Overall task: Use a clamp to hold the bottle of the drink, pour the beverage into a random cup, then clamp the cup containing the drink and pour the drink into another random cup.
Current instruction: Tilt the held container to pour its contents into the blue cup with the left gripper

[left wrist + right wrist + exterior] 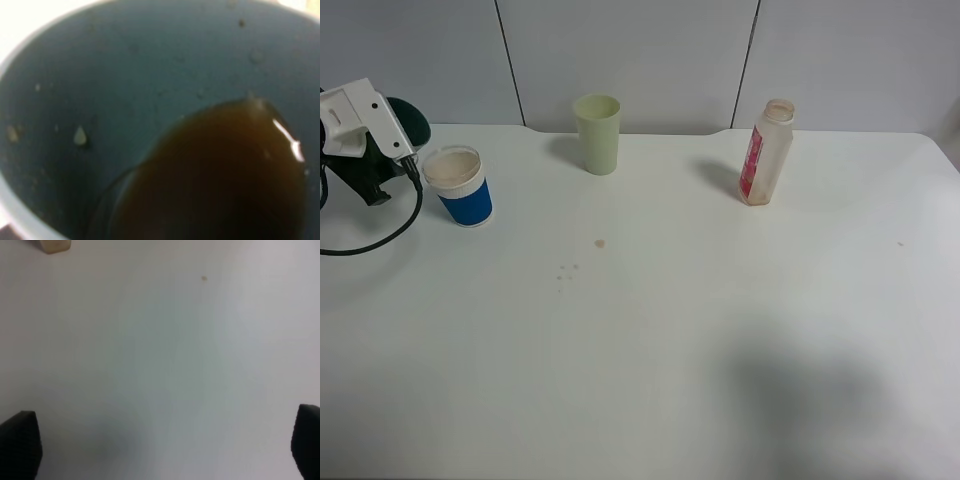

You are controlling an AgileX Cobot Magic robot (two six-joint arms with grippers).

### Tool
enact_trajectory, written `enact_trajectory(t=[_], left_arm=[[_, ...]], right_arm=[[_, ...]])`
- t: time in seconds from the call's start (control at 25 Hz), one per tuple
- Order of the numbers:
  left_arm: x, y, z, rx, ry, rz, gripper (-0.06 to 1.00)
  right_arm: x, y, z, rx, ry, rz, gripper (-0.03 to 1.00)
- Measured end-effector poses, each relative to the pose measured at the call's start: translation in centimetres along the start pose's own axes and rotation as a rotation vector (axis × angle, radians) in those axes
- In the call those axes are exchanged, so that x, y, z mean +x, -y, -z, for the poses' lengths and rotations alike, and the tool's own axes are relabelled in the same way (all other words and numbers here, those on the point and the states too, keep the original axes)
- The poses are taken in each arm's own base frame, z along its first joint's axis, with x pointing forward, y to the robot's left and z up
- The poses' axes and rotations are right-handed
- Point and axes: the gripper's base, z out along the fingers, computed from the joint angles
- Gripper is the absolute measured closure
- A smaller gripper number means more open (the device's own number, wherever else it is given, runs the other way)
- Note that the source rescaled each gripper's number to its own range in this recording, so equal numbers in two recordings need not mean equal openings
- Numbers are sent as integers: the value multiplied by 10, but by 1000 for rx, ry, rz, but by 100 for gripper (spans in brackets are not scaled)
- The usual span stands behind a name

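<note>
Since the bottle (766, 152) stands open-necked on the bench (650, 330) at the far right, well apart from the cups, and the beverage (210, 175) lies pooled inside the teal-green tumbler (125, 75), you are, as I judge it, on the second pour: taking the drink to the blue-banded white cup (461, 187). Your left gripper (395, 140) is closed on the tumbler, though the high view hides its fingers behind the white camera housing and the wrist view shows only the cup's dark teal inside. The liquid sits to one side, so the tumbler is tilted; whether it reaches the lip I cannot tell. From above, the tumbler hangs just beside the blue-banded cup, toward the bench's back left, not over its mouth. The next move calls for you to bring the lip above that mouth and tip slowly; the drops (600, 243) on the bench warn of splashing. Your right gripper (165, 445) stands wide open and empty over bare bench. Leave the pale yellow-green cup (597, 133) alone.
</note>
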Motion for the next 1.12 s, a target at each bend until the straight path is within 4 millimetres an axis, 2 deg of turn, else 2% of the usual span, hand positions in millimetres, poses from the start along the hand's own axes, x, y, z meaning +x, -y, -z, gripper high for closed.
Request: enact_trajectory(t=[0.84,1.12], left_arm=[[-3,-2,3,26,-1,-143,94],[-18,-3,-1,29,-3,-190,94]], right_arm=[[0,0,0,0,0,0,-3],[0,0,0,0,0,0,-3]])
